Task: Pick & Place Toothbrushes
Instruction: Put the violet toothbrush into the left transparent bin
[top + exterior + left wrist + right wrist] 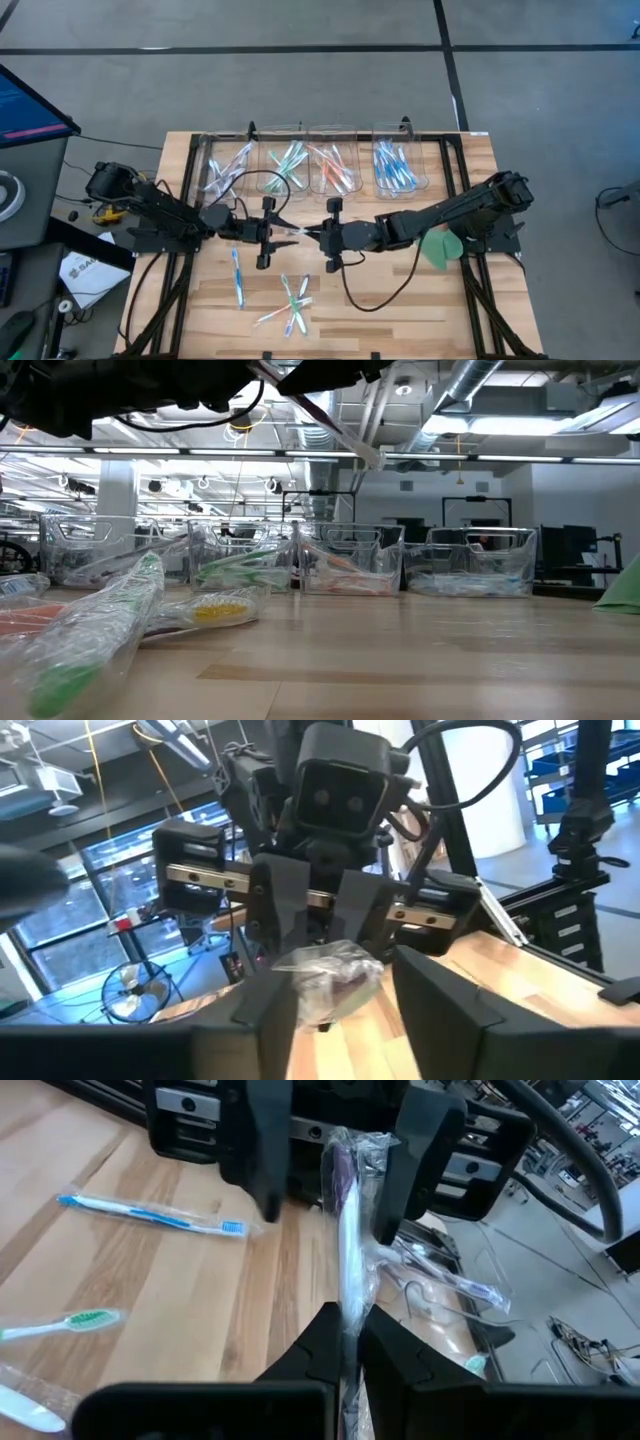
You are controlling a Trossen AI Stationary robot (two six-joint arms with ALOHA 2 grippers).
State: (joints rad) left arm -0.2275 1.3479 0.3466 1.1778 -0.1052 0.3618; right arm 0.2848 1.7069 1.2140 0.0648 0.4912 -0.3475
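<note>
Four clear plastic bins [315, 160] line the upper middle of the high view, holding purple, green, orange and blue wrapped toothbrushes [395, 166]. At centre, the right gripper [318, 235] is clamped on a wrapped purple toothbrush [345, 1230]; the left gripper [283, 232] has its fingers apart around the other end.

Four clear bins [315, 150] line the upper middle of the high view, each holding several toothbrushes [392, 166]. Roughly five more lie loose at lower centre, one purple brush [345, 1230] sits between two grippers.
</note>
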